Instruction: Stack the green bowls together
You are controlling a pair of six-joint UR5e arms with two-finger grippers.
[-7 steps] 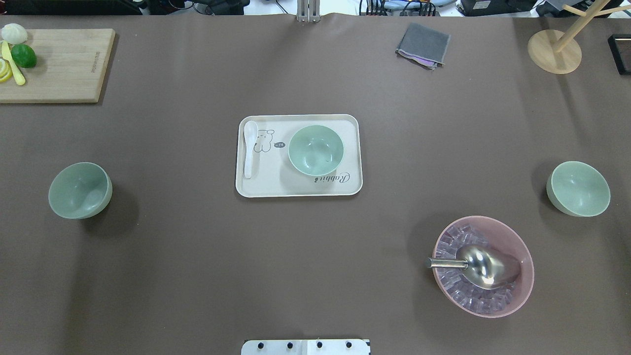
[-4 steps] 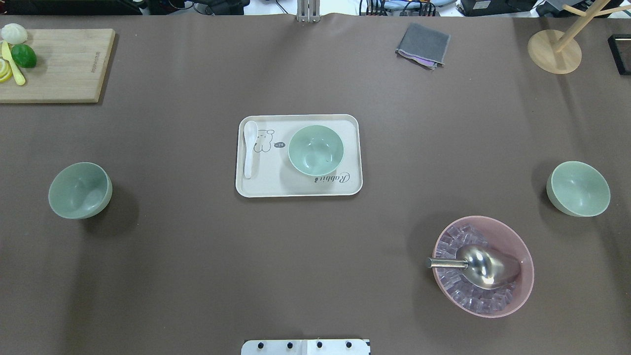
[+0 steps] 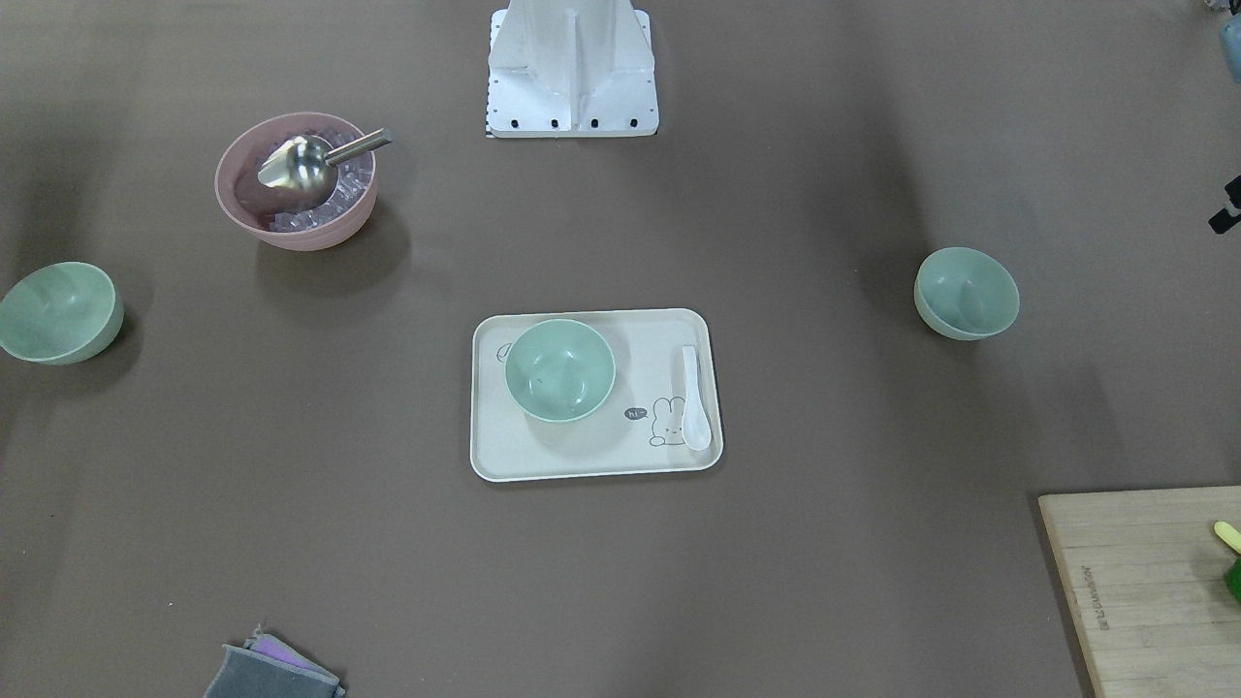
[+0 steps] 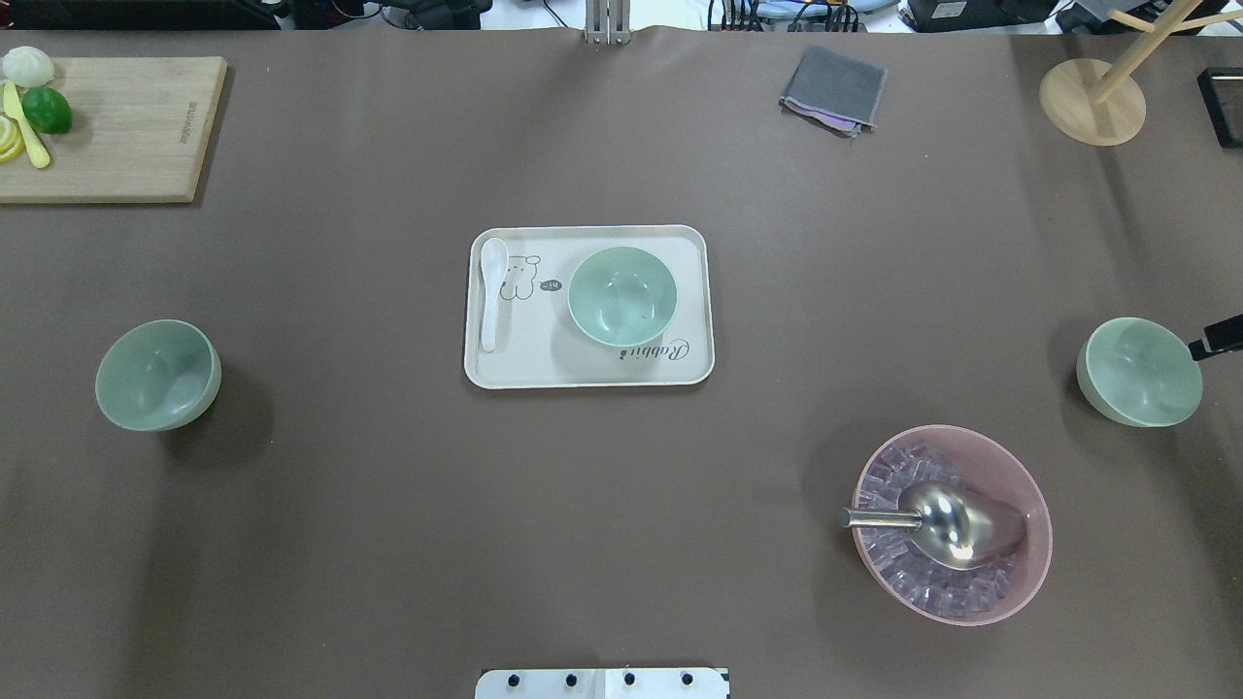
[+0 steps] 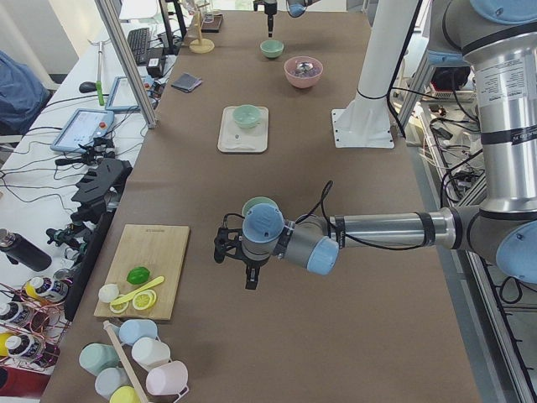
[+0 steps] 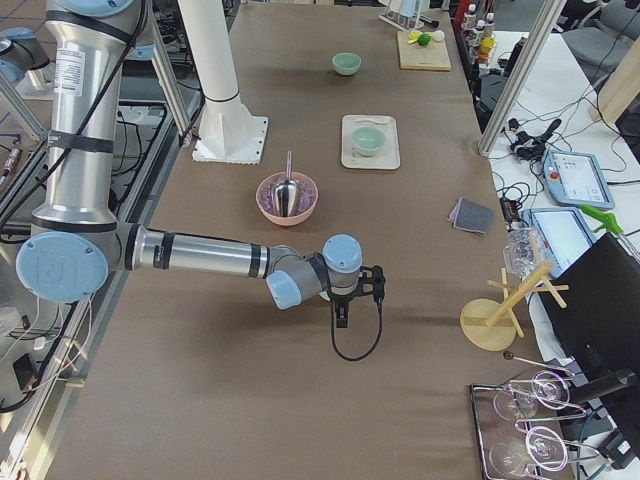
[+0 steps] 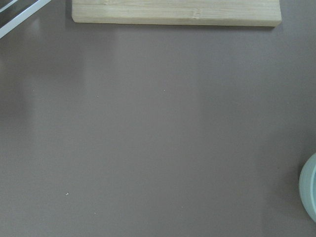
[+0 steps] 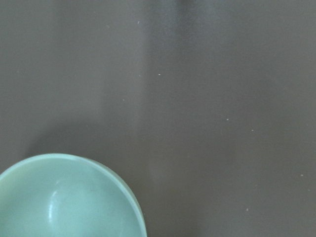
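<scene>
Across the brown table [image 4: 388, 544], seen from overhead, we find the three green bowls [image 3: 560, 370] unstacked and well apart. The middle bowl [image 4: 621, 296] sits upright on the cream tray [image 4: 544, 367] beside a white spoon [image 4: 492, 291], the left bowl [image 4: 157, 375] rests at the tray's 9 o'clock, and the right bowl [image 4: 1138, 371] at its 3 o'clock. A pink bowl [image 4: 1035, 558] with a metal scoop [image 4: 957, 524] stands at the tray's 4 o'clock. The right gripper [image 6: 341, 319] hangs above the right bowl, a dark tip showing at that bowl's 2 o'clock rim. The left gripper [image 5: 251, 282] hovers just beside the left bowl, toward the cutting board [image 5: 147, 269]. We cannot tell whether either gripper is spread or pressed together; both outer bowls rest on the table.
</scene>
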